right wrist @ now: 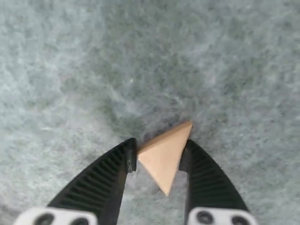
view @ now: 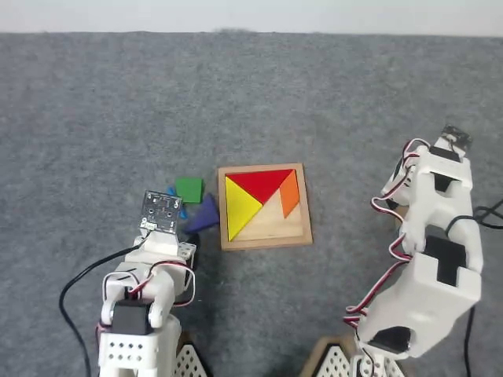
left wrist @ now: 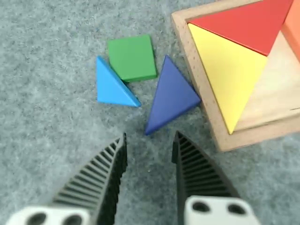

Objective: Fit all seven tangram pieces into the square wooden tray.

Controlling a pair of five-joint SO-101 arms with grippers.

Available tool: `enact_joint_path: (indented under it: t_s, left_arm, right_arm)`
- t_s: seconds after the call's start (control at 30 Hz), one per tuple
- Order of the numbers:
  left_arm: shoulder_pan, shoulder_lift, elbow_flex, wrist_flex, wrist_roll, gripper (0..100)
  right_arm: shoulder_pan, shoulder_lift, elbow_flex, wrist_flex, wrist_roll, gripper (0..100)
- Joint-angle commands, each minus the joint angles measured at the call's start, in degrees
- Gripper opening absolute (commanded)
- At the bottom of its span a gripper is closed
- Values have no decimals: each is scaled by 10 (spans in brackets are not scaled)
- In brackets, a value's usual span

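We see the wooden tray (view: 265, 243) holding the red triangle (view: 259, 182), yellow triangle (view: 240, 208) and orange piece (view: 290, 192). The green square (left wrist: 132, 57), light blue triangle (left wrist: 111, 86) and dark blue triangle (left wrist: 171, 96) lie just outside. Our left hand (left wrist: 150, 140) is spread and the right hand (right wrist: 158, 151) pinches a tan triangle (right wrist: 164, 159).

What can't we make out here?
- light blue triangle: high view, mostly hidden by the left arm.
- tan triangle: high view, hidden under the right arm.
- wooden tray: cut off by the left wrist view's edge; orange piece barely a sliver there.
- Right wrist view: whether the tan triangle is lifted or on the carpet, cannot tell.
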Motion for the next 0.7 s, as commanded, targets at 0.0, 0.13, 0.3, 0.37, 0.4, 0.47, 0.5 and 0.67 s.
enact_joint_path:
  t_s: [0.0,0.13,0.3,0.37,0.4,0.47,0.5,0.67]
  left_arm:
    - [1,-4,-7,-10,-6,148]
    - [1,-4,-7,-10,-5,148]
    - [1,-4,-7,-10,-5,148]
    - [1,-4,-7,-10,-5,148]
    - [1,-4,-7,-10,-5,148]
    - [1,-4,-7,-10,-5,148]
    - [1,-4,-7,-10,-5,148]
    - [1,-4,-7,-10,-5,148]
  right_arm:
    - [-1,-2,-18,3,25,84]
    - [-8,-36,-15,18,30,72]
    - [-61,-102,7,41,31,72]
    - [-92,-131,20,39,49,72]
    - [-105,-146,25,41,59,72]
    - [-138,-176,32,44,77,72]
    - [-159,-189,36,44,84,72]
    - [-286,-229,47,45,119,72]
